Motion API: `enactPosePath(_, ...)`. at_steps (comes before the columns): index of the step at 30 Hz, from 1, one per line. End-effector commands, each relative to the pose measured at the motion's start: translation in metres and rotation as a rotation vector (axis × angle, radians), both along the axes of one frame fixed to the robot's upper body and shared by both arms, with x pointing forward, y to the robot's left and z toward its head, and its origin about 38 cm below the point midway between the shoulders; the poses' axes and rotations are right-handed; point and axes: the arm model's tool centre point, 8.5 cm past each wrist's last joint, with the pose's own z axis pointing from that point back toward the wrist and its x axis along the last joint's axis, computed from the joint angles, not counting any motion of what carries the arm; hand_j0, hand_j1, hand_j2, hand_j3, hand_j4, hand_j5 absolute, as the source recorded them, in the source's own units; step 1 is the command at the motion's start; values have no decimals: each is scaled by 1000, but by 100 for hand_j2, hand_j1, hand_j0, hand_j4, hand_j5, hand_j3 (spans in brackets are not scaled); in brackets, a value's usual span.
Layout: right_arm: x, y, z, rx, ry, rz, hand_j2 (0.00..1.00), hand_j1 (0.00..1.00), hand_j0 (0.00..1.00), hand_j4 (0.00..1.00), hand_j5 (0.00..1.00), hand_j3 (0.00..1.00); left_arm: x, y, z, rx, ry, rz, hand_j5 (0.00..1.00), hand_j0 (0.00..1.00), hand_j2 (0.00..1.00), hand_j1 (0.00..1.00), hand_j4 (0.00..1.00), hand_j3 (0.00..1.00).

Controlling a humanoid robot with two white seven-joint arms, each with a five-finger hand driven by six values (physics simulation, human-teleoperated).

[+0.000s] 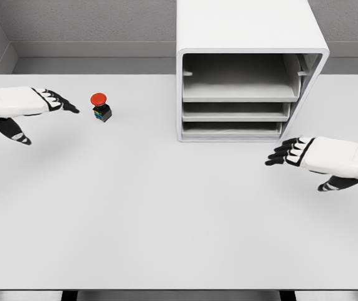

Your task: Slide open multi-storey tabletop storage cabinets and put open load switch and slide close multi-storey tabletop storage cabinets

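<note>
A small switch (pixel 101 107) with a red round cap and a black body stands upright on the white table, left of centre at the back. My left hand (pixel 48 106) hovers just left of it, fingers stretched toward it, open and holding nothing. A white multi-storey storage cabinet (pixel 247 37) stands at the back right; its front faces me with three stacked drawers (pixel 236 111), the top bay showing an open hollow. My right hand (pixel 291 153) hangs open in front of and below the cabinet's right corner, apart from it.
The white table (pixel 166 207) spreads wide in front of both hands. A grey wall runs behind the table and cabinet. The table's front edge lies near the bottom of the picture.
</note>
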Motion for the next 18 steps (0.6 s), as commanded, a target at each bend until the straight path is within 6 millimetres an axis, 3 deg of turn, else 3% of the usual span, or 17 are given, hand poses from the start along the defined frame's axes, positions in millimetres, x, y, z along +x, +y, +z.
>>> enactPosePath(1,-2,3,-6,3,20,7,100,100,100,100,100,100,1,4,0,-4,4,15,100,100,100,100,100,100)
enactPosePath(5,1,8,-4,23,9,13,100,100,100,100,100,100,3,8,-1,-4,5,30,100,100,100,100,100,100)
enactPosePath(8,12,21,13,62,-53,32,100,100,100,100,100,100,22,2,-16,-50,28,65,100,100,100,100,100,100)
enactPosePath(11,27,61,21,79,-84,131,100,100,100,100,100,100,51,-17,-32,-120,57,101,100,100,100,100,100,100)
enactPosePath(13,35,69,30,68,-130,142,100,100,100,100,100,100,68,-32,-44,-164,84,124,100,100,100,100,100,100)
enactPosePath(18,63,69,46,100,-119,-96,100,100,100,100,100,100,87,-43,-59,-161,116,172,100,100,100,100,100,100)
